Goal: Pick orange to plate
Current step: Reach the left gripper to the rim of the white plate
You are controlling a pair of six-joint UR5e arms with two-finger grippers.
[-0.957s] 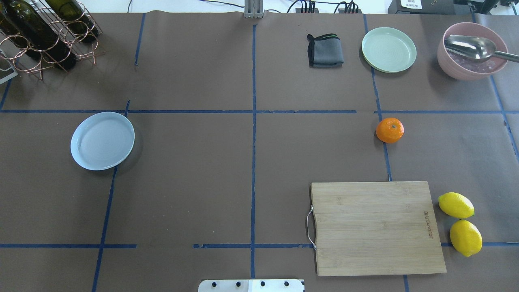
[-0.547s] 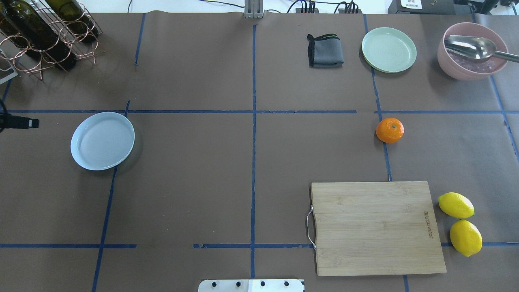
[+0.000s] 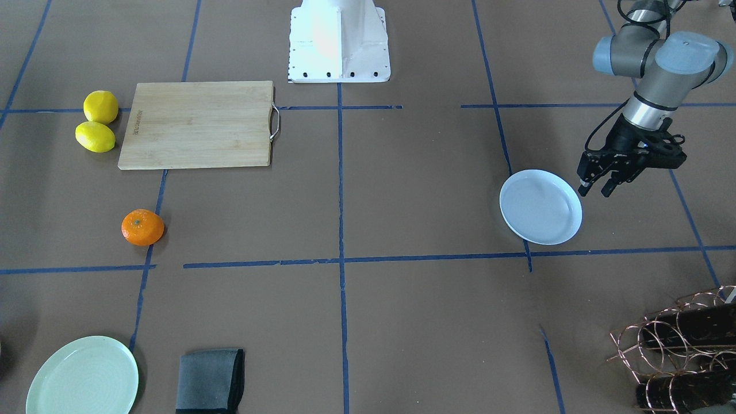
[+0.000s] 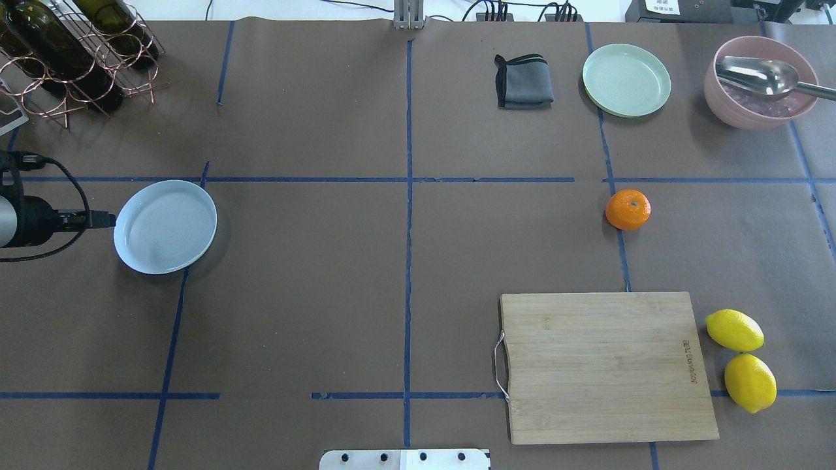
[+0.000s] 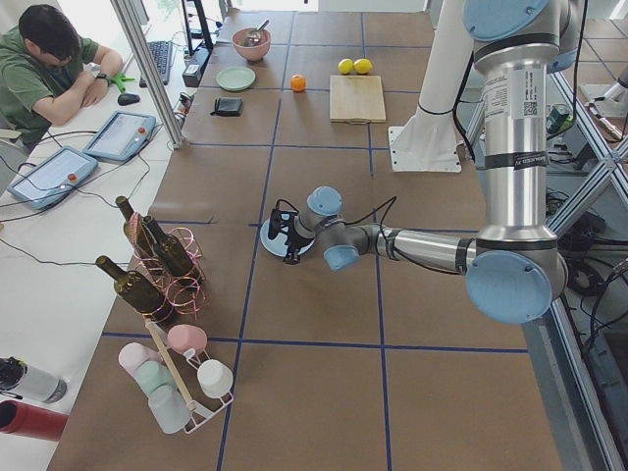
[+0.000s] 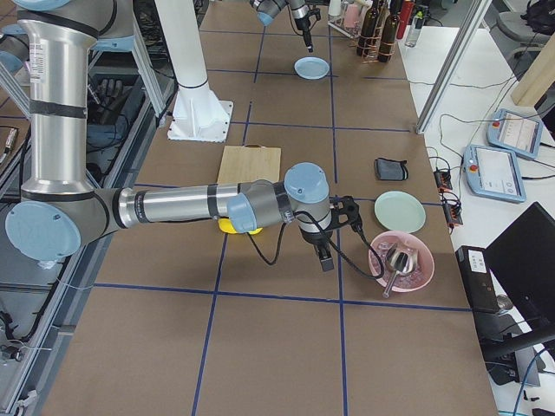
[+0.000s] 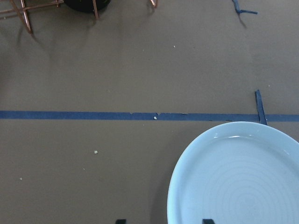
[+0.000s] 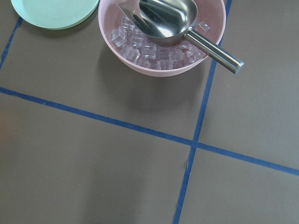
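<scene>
Left arm comes in from the surface's end, wrist bent, left hand (image 3: 595,190) tipped down and toward the plate (image 3: 540,207). Fingers apart, nothing between them. Plate rim just beside the fingertips. I cannot tell whether they touch. In the left wrist view two dark finger ends are cut off at the bottom edge, one over the plate, one over bare surface.

Right arm stretched well above the surface. The right hand (image 6: 323,257) points down near the pink bowl (image 8: 103,29). It shows only in the side view, so I cannot tell how far open it is. Its wrist view shows no fingers. It shows ice and a scoop (image 8: 163,16) in the bowl, and the mint-green plate (image 8: 51,11) cut off at top.

Orange (image 3: 142,227) sits well apart from the left hand, across the surface on a blue tape line, on the right hand's side, near the cutting board (image 3: 195,123).

Bottle rack (image 3: 673,339) stands near the left hand, at the surface's corner.
</scene>
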